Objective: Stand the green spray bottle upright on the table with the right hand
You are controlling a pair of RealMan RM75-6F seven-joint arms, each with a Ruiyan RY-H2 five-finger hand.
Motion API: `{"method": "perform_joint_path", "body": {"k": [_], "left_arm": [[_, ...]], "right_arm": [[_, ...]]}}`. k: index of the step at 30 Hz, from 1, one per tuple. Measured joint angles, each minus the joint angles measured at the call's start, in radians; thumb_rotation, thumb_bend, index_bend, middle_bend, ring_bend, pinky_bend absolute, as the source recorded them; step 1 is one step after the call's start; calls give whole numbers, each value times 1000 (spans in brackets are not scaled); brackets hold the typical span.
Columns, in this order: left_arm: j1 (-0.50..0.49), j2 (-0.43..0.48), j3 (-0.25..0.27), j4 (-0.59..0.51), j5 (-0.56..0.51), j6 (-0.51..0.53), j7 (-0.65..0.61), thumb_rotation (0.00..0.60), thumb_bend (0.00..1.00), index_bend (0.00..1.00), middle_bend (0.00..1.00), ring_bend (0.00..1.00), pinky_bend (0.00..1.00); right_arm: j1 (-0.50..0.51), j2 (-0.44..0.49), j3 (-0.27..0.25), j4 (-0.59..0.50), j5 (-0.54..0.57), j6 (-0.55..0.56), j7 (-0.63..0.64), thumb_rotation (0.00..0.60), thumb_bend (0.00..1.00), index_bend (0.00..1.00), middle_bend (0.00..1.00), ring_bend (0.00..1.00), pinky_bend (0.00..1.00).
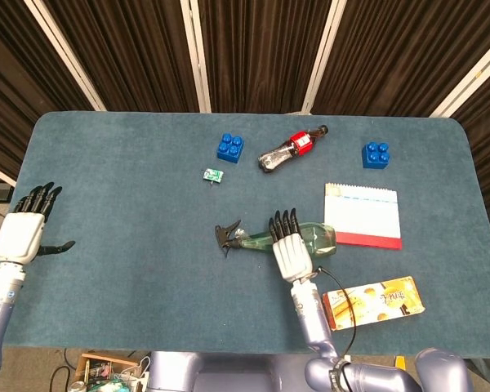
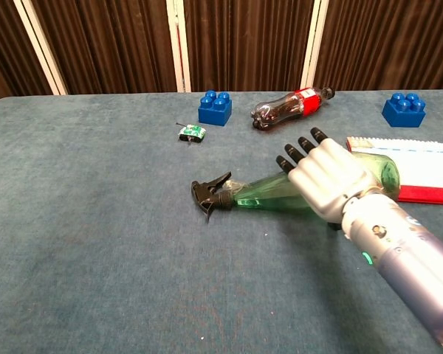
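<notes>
The green spray bottle (image 1: pixel 318 238) (image 2: pixel 269 193) lies on its side in the middle of the table, black trigger head (image 1: pixel 227 237) (image 2: pixel 210 195) pointing left, base toward the right. My right hand (image 1: pixel 290 251) (image 2: pixel 323 175) lies flat over the middle of the bottle, fingers stretched out straight away from me, not wrapped around it. I cannot tell whether the palm touches the bottle. My left hand (image 1: pixel 24 233) hovers at the table's left edge, fingers spread and holding nothing; the chest view does not show it.
A cola bottle (image 1: pixel 290 149) (image 2: pixel 289 107) lies at the back centre. Two blue bricks (image 1: pixel 230 148) (image 1: pixel 376 154) and a small green toy (image 1: pixel 213 175) are also at the back. A white and red notebook (image 1: pixel 362 215) lies right of the bottle's base; an orange box (image 1: pixel 376 300) sits at the front right.
</notes>
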Motion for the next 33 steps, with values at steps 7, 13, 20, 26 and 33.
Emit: {"method": "perform_joint_path", "body": {"k": [7, 13, 20, 26, 33], "left_arm": [[0, 6, -1, 8, -6, -1, -17, 600, 20, 1, 0, 7, 157], [0, 8, -4, 14, -20, -8, -28, 600, 20, 1, 0, 7, 157], [-3, 10, -9, 21, -36, -24, -36, 600, 20, 1, 0, 7, 157], [-2, 11, -9, 26, -42, -23, -40, 600, 20, 1, 0, 7, 157], [-4, 8, -7, 26, -43, -26, -37, 600, 20, 1, 0, 7, 157]], "right_arm": [[24, -14, -3, 3, 7, 9, -8, 600, 230, 124, 0, 0, 0], [46, -14, -4, 23, 11, -13, 13, 600, 294, 496, 2, 0, 0], [74, -18, -11, 66, -45, -22, 91, 600, 356, 751, 112, 0, 4], [93, -18, -28, 125, -90, -23, 127, 600, 401, 912, 225, 0, 84], [105, -7, -51, 128, -173, 11, 183, 600, 402, 922, 235, 0, 102]]}}
